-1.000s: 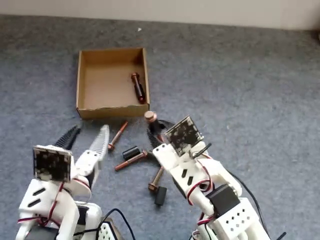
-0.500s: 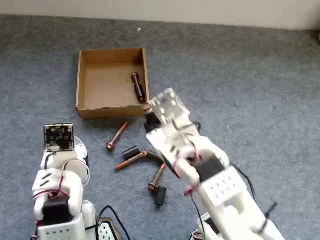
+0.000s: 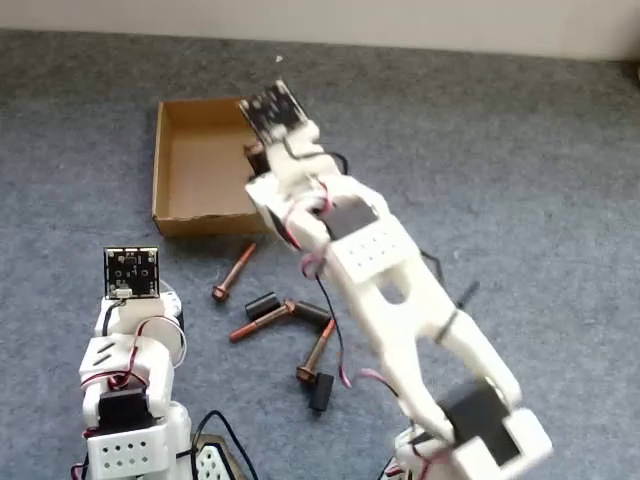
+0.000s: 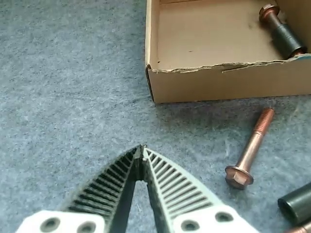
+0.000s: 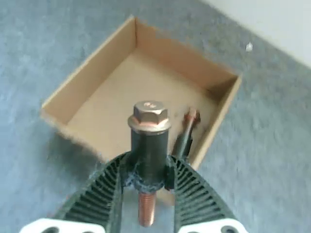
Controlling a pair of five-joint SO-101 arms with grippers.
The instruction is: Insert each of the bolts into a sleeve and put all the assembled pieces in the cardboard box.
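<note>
Right end effector clenched on an assembled bolt-and-sleeve piece, held head-up above the cardboard box. A second assembled piece lay inside the box by one wall. The left end effector, fingers pressed together, hung low over the table near a loose bolt.

Left wrist view: the frame edge slices through a black sleeve and cuts off much of the cardboard box. High view now, and the right arm covers the box's right wall and most of the sleeved bolt lying inside. Right wrist view: the held sleeved bolt blocks part of that lying one.
</note>
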